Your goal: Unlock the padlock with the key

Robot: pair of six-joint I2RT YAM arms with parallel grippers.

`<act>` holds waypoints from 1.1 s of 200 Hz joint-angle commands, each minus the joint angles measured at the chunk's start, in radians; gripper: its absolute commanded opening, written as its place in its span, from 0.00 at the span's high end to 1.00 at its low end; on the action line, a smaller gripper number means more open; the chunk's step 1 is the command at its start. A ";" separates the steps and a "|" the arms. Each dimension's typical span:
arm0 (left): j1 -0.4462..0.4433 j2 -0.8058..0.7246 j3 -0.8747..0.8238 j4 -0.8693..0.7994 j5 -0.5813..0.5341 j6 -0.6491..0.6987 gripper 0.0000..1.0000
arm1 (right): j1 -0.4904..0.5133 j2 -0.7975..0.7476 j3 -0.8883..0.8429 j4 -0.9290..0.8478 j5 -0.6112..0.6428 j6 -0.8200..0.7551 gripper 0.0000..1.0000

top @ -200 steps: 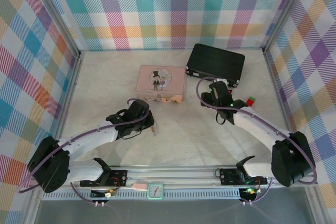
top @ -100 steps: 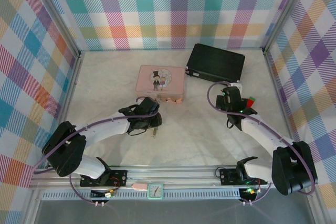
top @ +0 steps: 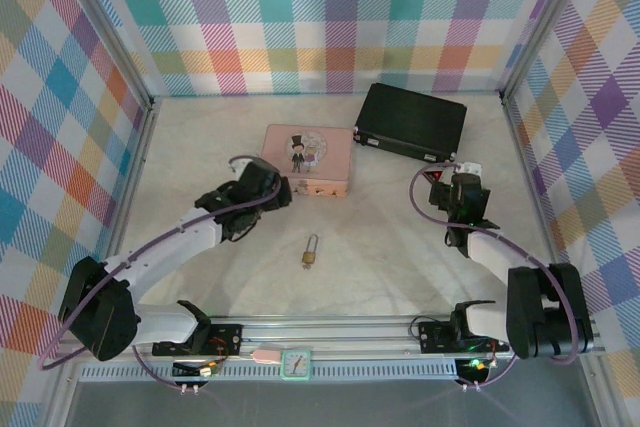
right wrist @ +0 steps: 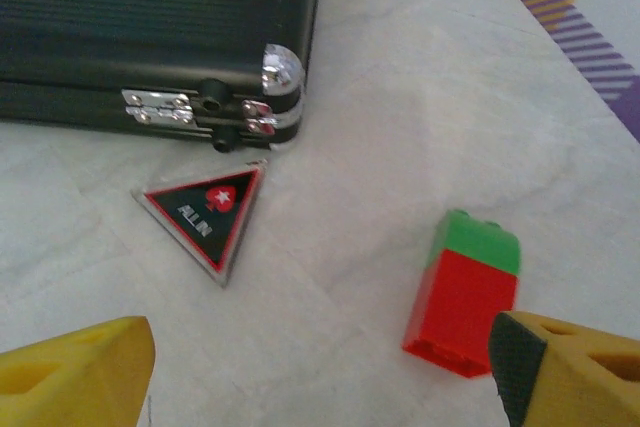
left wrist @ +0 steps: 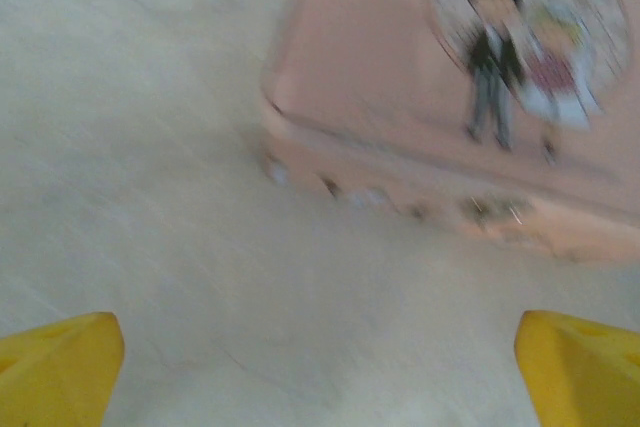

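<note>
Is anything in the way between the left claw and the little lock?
No, nothing visible. The padlock lies alone on the table; the open left gripper hovers near the pink box, with only bare tabletop between them.

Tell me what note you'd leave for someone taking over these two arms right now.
Left gripper: open, empty, facing the front of the pink box.
Right gripper: open, empty, near the black case and a red-and-green block.
Padlock: lying free on the table, in front of the pink box, touched by neither gripper.
Done: too small to tell whether it is unlocked or holds a key.
Left: check the lock, then locate the key if needed.
</note>
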 commanded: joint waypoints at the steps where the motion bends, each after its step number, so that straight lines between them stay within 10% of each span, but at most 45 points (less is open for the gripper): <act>1: 0.105 -0.019 0.011 -0.002 -0.099 0.140 0.00 | -0.010 0.068 0.002 0.193 -0.081 -0.059 0.13; 101: 0.389 0.062 -0.255 0.529 -0.266 0.323 0.00 | -0.102 0.233 0.003 0.385 -0.365 -0.052 0.01; 220: 0.534 0.232 -0.557 1.300 0.217 0.494 0.00 | -0.098 0.262 -0.051 0.517 -0.360 -0.061 0.01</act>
